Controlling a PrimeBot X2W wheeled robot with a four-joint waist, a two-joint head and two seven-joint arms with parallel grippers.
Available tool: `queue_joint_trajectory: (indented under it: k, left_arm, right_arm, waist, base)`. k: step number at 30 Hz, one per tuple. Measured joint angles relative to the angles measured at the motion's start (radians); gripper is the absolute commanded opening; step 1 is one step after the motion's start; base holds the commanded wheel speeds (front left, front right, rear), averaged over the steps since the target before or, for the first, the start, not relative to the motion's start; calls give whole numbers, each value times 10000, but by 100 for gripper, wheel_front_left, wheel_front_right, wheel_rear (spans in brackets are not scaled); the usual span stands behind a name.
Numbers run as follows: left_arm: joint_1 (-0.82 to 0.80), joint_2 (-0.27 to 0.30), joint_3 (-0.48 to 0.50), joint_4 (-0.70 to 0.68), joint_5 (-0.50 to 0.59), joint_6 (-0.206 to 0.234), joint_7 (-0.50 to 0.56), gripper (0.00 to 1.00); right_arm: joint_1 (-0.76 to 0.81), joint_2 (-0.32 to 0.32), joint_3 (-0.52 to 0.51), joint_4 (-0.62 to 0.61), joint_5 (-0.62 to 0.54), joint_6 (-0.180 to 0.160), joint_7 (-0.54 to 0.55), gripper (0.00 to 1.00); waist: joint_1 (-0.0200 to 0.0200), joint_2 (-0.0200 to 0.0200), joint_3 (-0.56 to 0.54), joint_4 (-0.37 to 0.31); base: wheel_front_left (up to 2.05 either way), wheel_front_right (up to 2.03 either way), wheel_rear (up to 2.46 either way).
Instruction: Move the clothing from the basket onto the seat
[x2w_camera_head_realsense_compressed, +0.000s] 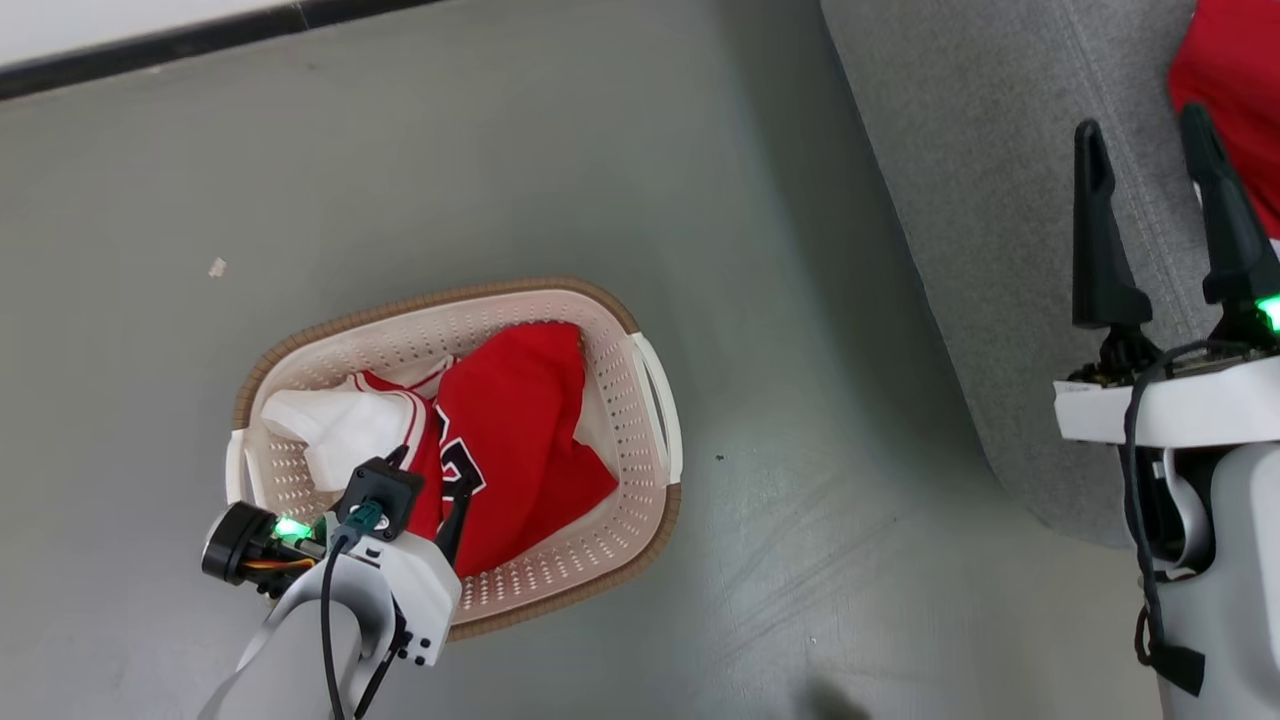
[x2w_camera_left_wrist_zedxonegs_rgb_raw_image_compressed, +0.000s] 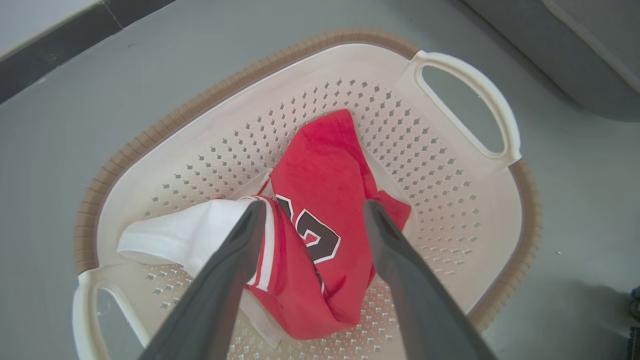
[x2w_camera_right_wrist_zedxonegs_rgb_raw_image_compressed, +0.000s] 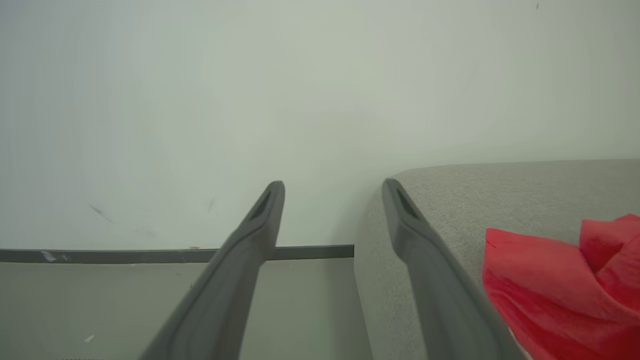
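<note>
Head view: basket (x2w_camera_head_realsense_compressed: 632, 440) sits on the grey floor (x2w_camera_head_realsense_compressed: 400, 180), approx centre-left, brown rim all round, white handles at both ends. Red clothing (x2w_camera_head_realsense_compressed: 520, 420) lies inside it, bunched toward the right half, w/ a dark number print outlined in white facing up. A white piece (x2w_camera_head_realsense_compressed: 340, 425) w/ red stripes lies beside it on the left, touching it.

Left gripper (x2w_camera_head_realsense_compressed: 430, 490) hangs over the basket's near edge, pointing down into it. Left wrist view: jaws spread wide, nothing gripped btwn them. The two dark fingers (x2w_camera_left_wrist_zedxonegs_rgb_raw_image_compressed: 230, 270) straddle the red fabric, one tip over the white-striped band, the other over the right edge of the red fold. Can't tell if the tips touch cloth or sit just above it.

Right gripper (x2w_camera_head_realsense_compressed: 1142, 125) is at far right, well apart from the basket, raised over the seat (x2w_camera_head_realsense_compressed: 980, 200), a big grey cushion running diag. down the right side. Jaws wide open too, empty. Another red piece (x2w_camera_head_realsense_compressed: 1230, 60) lies on the seat at the top right corner, just beside the gripper's outer finger, partly cut off by the frame edge.

Right wrist view: that red piece shows lower right on the cushion, near the finger, contact unclear. Pale wall (x2w_camera_right_wrist_zedxonegs_rgb_raw_image_compressed: 300, 75) and dark skirting (x2w_camera_right_wrist_zedxonegs_rgb_raw_image_compressed: 125, 256) are behind.
</note>
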Motion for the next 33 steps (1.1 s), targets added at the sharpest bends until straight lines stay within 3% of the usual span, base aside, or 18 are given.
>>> queue_joint_trajectory:
  k: [33]
  left_arm:
    - [-1780,263,-79,1981,362,-161,-40,100]
  right_arm:
    - [-3077,-17,372,1243,284,0,-13,100]
  waist:
    - [0,0,2269,-644]
  base:
    - [0,0,0]
